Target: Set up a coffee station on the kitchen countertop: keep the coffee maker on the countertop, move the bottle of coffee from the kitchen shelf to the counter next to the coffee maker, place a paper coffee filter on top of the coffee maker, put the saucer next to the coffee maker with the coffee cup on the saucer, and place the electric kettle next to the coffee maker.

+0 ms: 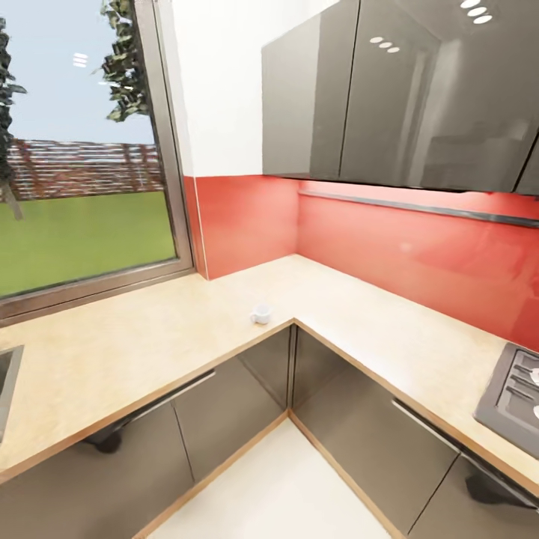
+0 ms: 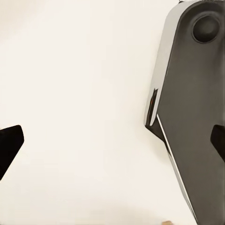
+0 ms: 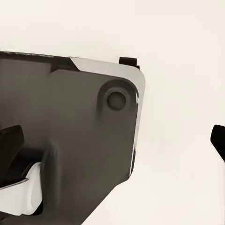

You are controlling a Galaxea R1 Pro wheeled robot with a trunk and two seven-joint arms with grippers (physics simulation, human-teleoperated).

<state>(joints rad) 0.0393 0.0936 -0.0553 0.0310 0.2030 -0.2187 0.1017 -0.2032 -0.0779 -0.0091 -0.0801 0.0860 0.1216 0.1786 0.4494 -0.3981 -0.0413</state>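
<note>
- Your head view looks down into the inner corner of an L-shaped, light tan speckled wood-look table (image 1: 135,337) that runs over glossy grey cabinet fronts (image 1: 224,412), with a red backsplash (image 1: 419,262) behind it.
- The one task thing you can see is the tiny white coffee cup (image 1: 260,314). It stands upright just left of centre in the frame, close to the front edge of the table right at the inside corner, with bare worktop all around it.
- The cup is too small here to tell which way its handle points.
- A dark grey hob (image 1: 516,404) sits at the lower right edge of the frame, a sink edge (image 1: 6,385) at the far left, and a window (image 1: 82,150) onto grass fills the upper left.
- In the left wrist view, the left gripper (image 2: 117,145) has its dark fingers (image 2: 9,147) at opposite edges of the frame, spread wide with nothing between them, above a pale floor beside a dark grey part of the robot's body (image 2: 192,117).
- The right gripper (image 3: 117,147) is likewise spread and empty in its wrist view, with one dark tip (image 3: 219,140) at the right edge.
- Both grippers appear to hang low, well below the table.
- The cup lies ahead of you and slightly toward your left, so I judge the left arm marginally nearer; either must rise over the table edge first.
</note>
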